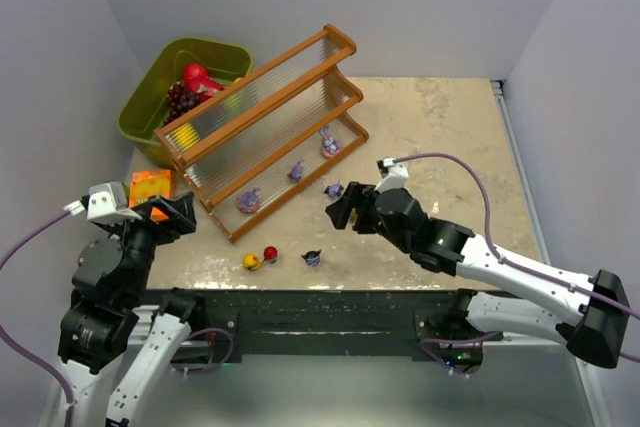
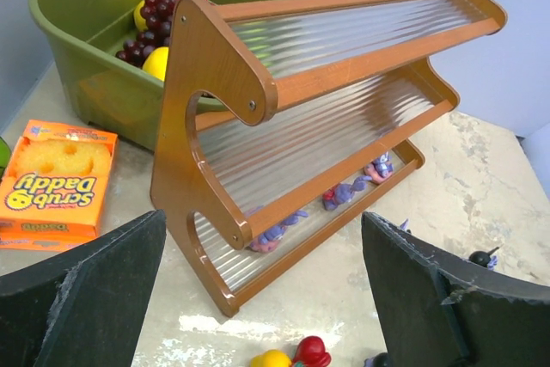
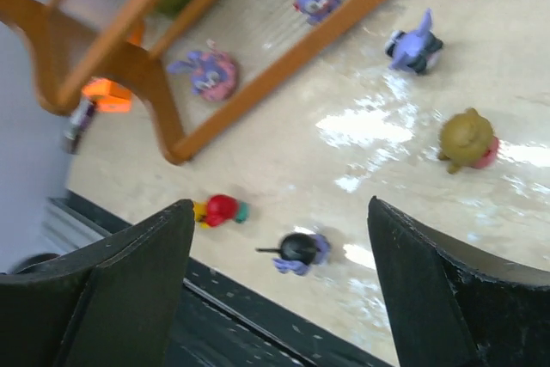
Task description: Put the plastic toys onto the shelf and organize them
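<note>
The shelf (image 1: pixel 270 117) stands at the back left, and three purple-pink toys (image 1: pixel 249 201) (image 1: pixel 297 171) (image 1: pixel 329 144) lie on its bottom tier. Loose on the table are a purple-dark toy (image 1: pixel 334 189), a yellow one (image 1: pixel 252 261), a red one (image 1: pixel 270 254) and a dark one (image 1: pixel 313 258). In the right wrist view an olive toy (image 3: pixel 467 138) sits right of the dark toy (image 3: pixel 296 251). My right gripper (image 1: pixel 342 210) hovers open above these, nothing between its fingers (image 3: pixel 129 281). My left gripper (image 1: pixel 172 211) stands open by the shelf's near end (image 2: pixel 193 169), empty.
An olive-green bin (image 1: pixel 140 112) with red fruit and grapes (image 1: pixel 180 99) sits behind the shelf. An orange Scrub Daddy box (image 1: pixel 150 185) lies beside my left gripper. The table's front edge (image 1: pixel 300 292) runs just below the loose toys.
</note>
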Tool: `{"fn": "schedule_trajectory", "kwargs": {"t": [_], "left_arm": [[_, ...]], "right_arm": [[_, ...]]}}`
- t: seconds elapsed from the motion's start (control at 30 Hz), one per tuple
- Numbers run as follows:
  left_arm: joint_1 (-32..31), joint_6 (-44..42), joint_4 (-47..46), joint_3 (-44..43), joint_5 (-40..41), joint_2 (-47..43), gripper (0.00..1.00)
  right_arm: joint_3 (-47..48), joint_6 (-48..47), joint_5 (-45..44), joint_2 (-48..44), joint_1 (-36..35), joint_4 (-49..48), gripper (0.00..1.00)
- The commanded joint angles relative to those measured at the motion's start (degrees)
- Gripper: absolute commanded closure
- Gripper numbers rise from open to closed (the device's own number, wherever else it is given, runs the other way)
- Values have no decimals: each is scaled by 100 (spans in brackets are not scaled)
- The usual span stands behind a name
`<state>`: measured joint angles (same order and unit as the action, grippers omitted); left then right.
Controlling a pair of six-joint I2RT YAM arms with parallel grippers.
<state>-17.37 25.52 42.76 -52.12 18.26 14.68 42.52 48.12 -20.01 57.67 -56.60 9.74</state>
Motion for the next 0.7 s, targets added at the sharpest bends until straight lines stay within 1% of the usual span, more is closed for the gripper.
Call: {"fn": "schedule_trajectory", "kwargs": {"t": [0.0,0.03,0.17,0.3,0.4,0.57,0.67], "left_arm": [[23,514,-391,420,-130,-131,0],[23,576,-444,500,-139,-140,0],[23,770,-655,896,-86,-193,0],[23,893,-769,1291,186,-465,0],[14,762,-927,1353,90,-650,1],[23,648,-989,1380,90,-694,0],[23,621,-1068,1441,-50,-694,0]], "right_arm": [[90,-909,-486,51,-307,591,16],[55,-892,-791,86,-552,573,16],[-51,-787,-1478,420,-1151,425,15],[-297,-672,-1708,701,-1677,3,14],[-420,-523,-1962,851,-1889,-86,14],[-824,-620,-1822,1035,-2127,-840,15],[-825,-602,-1954,1333,-2364,-947,15]]}}
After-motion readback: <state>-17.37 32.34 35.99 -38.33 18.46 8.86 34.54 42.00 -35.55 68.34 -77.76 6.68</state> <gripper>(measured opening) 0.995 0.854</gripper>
